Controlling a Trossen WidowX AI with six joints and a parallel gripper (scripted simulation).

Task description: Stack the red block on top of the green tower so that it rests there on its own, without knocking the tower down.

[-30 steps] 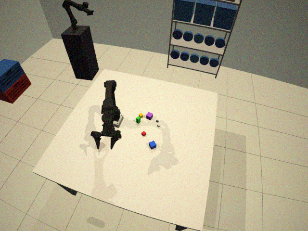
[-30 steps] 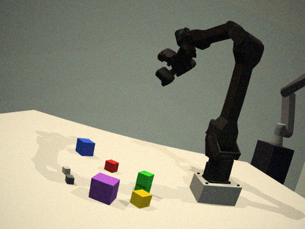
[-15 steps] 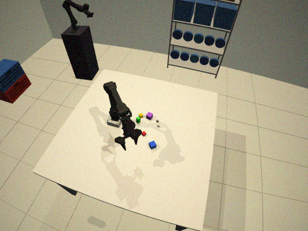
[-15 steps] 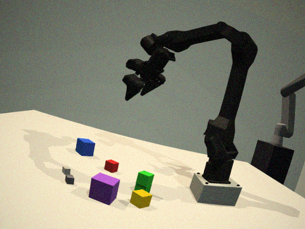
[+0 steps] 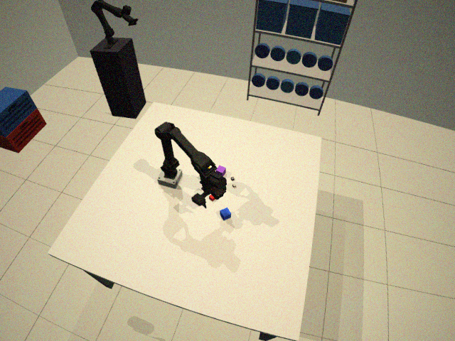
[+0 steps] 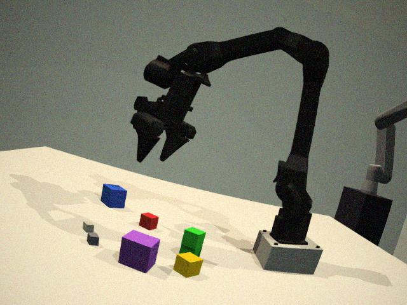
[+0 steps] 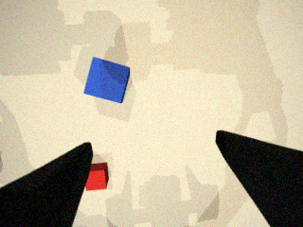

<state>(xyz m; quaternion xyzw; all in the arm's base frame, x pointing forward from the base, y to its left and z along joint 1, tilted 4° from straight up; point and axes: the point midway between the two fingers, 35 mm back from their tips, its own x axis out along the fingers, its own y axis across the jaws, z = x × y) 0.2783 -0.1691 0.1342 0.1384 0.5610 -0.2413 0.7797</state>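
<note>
From above, the arm [image 5: 185, 143] [image 6: 310, 108] hides the green tower [image 6: 192, 239] completely and leaves only a scrap of the yellow block [image 5: 210, 167] [image 6: 187, 264] showing. In the exterior view the tower stands upright, two blocks high, with the yellow one in front of its foot. The red block [image 5: 211, 197] [image 6: 149, 221] [image 7: 97, 180] lies on the surface [image 5: 257, 275] [image 6: 49, 272] [image 7: 166, 109], away from the tower; seen from above it is roughly midway between the left and right edges, partly covered by the arm's end. The hand [image 5: 212, 202] [image 6: 150, 161] [image 7: 155, 142] is spread with nothing between its fingers, raised above the surface; the wrist view cuts off both fingers, and one overlaps the red block's side. The blue block [image 5: 225, 213] [image 6: 113, 196] [image 7: 107, 79] sits farther toward the near edge in the top view. On the far-edge side, the purple block [image 5: 221, 170] [image 6: 139, 251] is near the yellow one, with a light grey cube [image 5: 234, 185] [image 6: 88, 227] and a dark cube [image 5: 232, 178] [image 6: 93, 239] toward the right edge. Beyond the far left corner, a second arm [image 5: 105, 27] [image 6: 388, 150] tops a black pedestal [image 5: 119, 79] [image 6: 363, 213], cropped in the exterior view. The top view also crops the shelf rack [image 5: 249, 82] beyond the far edge and the blue and red crates [image 5: 16, 117] at left.
</note>
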